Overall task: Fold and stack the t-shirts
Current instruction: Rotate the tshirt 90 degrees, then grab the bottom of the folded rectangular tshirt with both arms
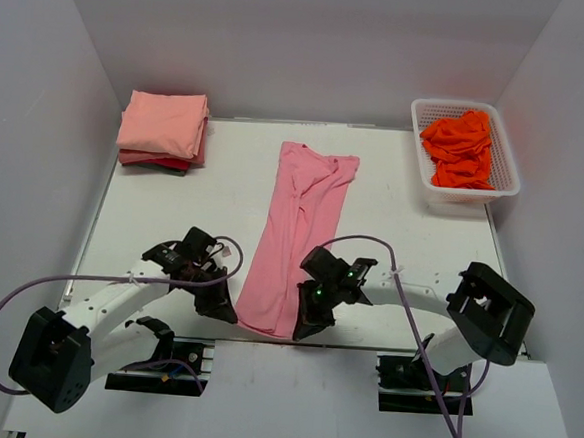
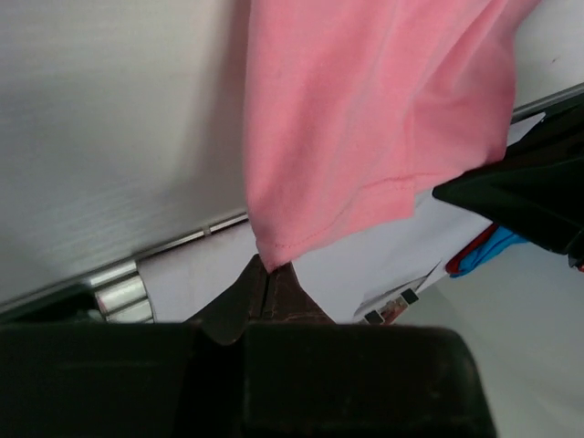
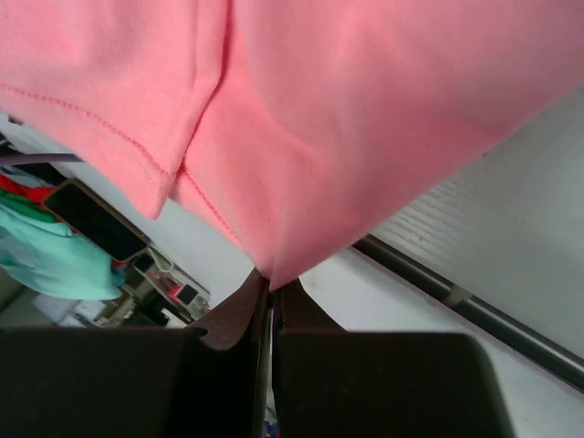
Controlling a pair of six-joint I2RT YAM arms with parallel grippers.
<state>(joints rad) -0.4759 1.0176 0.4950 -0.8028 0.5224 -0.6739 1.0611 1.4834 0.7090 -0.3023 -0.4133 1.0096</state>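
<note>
Left claw (image 2: 266, 274): pressed together on the near left corner of the pink shirt (image 1: 297, 219), with the hem pinched right at the tips.
Right claw (image 3: 270, 283): also closed, pinching the near right corner of the same hem, where two layers of cloth meet.
Pink shirt: lies as a long narrow strip down the middle of the bench (image 1: 172, 211). The hem is at the near edge and the collar end points toward the far edge, where it is a little rumpled.
Folded stack (image 1: 163, 125): sits at the far left corner with a salmon shirt on top and redder ones beneath.
Orange shirts (image 1: 462, 149): heaped loose in the basket (image 1: 458, 103) at the far right corner.
Step in hand: probably the crosswise fold, since the sides look already turned in and both hem corners are gripped.
Next move: likely lift both corners together, keep the hem taut and level, then carry it toward the far edge and lay it over the collar end. Uneven lifting would skew the fold.
Arm pose: both arms reach low and inward from their bases, forearms near level. The wrists dip to the near edge on either side of the strip.
</note>
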